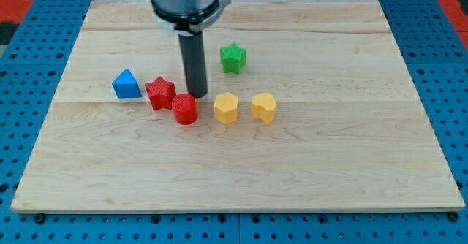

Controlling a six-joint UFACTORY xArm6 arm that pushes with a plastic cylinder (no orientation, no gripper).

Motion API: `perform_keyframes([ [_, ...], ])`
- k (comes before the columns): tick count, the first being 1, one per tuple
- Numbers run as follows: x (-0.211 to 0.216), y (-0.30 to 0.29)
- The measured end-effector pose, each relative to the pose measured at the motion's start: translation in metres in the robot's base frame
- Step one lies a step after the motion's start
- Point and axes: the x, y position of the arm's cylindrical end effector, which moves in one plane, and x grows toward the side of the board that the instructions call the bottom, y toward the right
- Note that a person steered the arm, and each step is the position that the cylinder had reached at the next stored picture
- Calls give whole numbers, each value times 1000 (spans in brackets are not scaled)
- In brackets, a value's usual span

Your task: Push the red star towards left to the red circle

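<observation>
The red star (160, 93) lies on the wooden board just left of and slightly above the red circle (184, 109), touching or nearly touching it. My tip (196, 94) stands right behind the red circle, at its upper right, a short way right of the star. The rod rises from there to the arm's head at the view's top.
A blue triangle (126, 84) lies left of the star. A green star (232, 58) sits up right of the rod. Two yellow blocks (227, 107) (263, 107) lie in a row right of the red circle. The arm's head hides the blocks at the board's top.
</observation>
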Motion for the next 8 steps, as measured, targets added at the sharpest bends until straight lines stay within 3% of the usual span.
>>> perform_keyframes([
  [1, -3, -38],
  [4, -18, -65],
  [8, -5, -65],
])
